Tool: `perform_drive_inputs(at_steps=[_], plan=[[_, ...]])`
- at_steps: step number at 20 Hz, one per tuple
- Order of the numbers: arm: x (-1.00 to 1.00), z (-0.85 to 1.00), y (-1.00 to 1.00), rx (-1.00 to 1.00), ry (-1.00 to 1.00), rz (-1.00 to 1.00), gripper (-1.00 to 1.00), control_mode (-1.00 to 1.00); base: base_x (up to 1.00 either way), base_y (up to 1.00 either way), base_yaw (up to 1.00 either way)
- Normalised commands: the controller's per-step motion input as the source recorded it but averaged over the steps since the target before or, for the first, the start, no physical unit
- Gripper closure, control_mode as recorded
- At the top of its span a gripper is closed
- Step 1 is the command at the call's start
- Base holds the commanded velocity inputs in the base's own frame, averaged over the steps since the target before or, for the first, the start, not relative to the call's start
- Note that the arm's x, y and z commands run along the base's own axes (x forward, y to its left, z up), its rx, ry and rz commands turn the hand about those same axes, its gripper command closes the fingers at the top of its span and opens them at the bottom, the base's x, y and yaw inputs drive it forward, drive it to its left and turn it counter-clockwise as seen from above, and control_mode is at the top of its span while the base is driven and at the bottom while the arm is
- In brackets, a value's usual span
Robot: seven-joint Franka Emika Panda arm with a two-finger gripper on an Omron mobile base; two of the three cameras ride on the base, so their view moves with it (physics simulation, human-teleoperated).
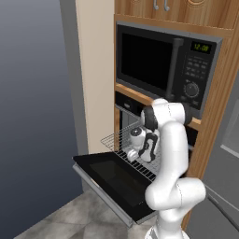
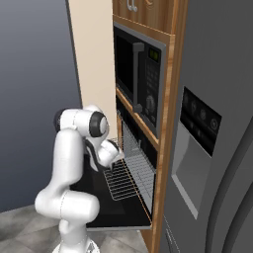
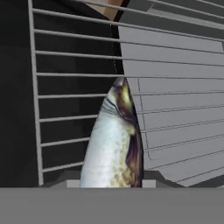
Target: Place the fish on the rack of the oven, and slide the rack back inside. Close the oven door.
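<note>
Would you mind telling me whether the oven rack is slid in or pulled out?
Pulled out: the rack sticks out of the oven over the dropped-open oven door.

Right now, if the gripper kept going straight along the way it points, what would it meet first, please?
Most likely the rack. The gripper points down at its wires, with the fish clamped between the jaws, so the fish's tip would probably touch first. How much gap remains is hard to judge.
</note>
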Motion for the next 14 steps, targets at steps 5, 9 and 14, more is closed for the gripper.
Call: perform_drive_inputs(at_steps=[5,9,14], plan=[[0.51,-0.27,-0.09,-0.03,0.00,0.00,1.00,-1.00,0.00,0.00,0.00],[0.51,-0.14,-0.29,0.00,0.00,0.00,1.00,-1.00,0.00,0.00,0.00],[0.60,-0.21,-0.24,0.00,0.00,0.00,1.00,-1.00,0.00,0.00,0.00]])
